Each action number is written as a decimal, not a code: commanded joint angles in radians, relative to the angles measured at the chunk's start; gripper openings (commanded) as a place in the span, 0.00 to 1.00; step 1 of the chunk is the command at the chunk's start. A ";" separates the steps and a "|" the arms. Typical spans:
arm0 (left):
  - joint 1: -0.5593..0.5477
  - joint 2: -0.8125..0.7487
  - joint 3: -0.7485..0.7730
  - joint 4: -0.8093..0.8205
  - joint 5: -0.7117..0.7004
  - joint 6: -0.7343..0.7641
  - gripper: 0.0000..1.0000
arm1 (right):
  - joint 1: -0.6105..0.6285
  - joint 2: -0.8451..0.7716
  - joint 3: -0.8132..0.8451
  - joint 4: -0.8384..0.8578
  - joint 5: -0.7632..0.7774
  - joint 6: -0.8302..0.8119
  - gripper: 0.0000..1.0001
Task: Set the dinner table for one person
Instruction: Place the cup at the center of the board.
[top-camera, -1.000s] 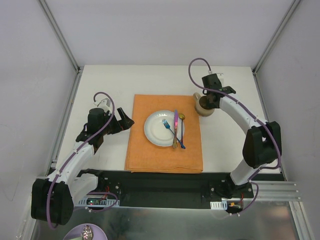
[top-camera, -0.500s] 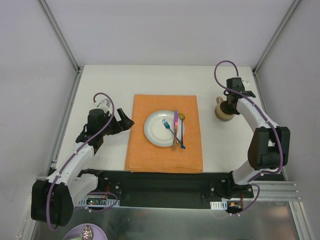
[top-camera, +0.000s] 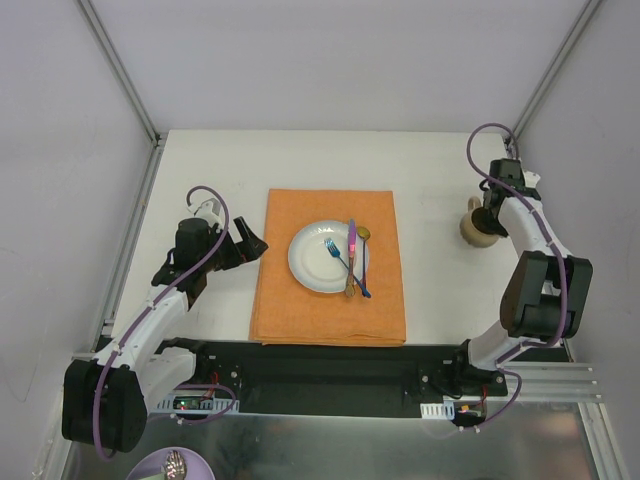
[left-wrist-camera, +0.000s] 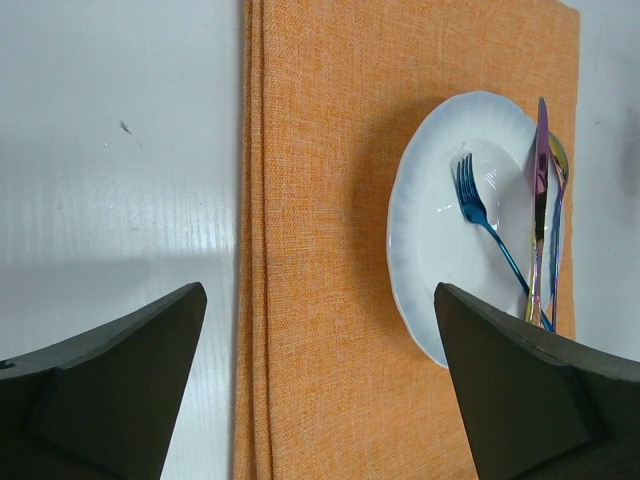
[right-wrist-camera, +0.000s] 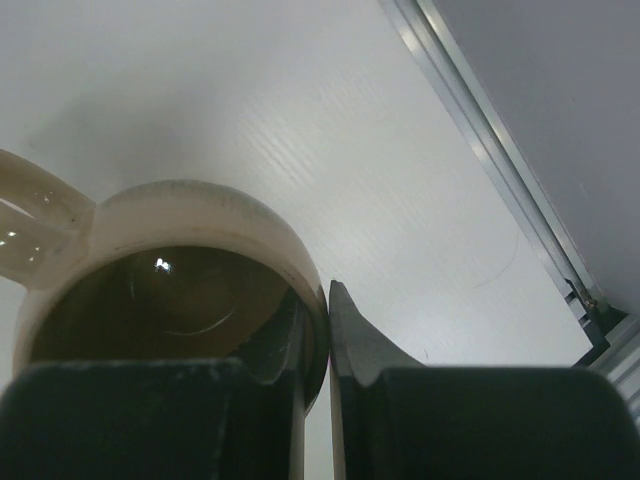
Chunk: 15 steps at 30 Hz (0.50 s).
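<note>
While on placemat, plate with fork

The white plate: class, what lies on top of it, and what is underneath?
On the plate lie a blue fork, a pink knife and a gold spoon, crossing. Under it is the orange cloth; the patch beneath the plate is hidden.

- The mug, right edge of the table: handle cut off, base hidden by right gripper fingers.
- The plate: one edge hidden by a left gripper finger.
</note>
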 joint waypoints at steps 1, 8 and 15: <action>-0.010 -0.004 -0.001 0.011 -0.021 0.002 0.99 | -0.047 -0.024 0.032 0.053 0.046 0.033 0.01; -0.011 -0.007 -0.008 0.011 -0.027 -0.001 0.99 | -0.089 0.007 0.031 0.050 0.042 0.045 0.01; -0.011 -0.018 -0.018 0.011 -0.038 -0.004 0.99 | -0.092 0.042 0.031 0.045 0.046 0.053 0.01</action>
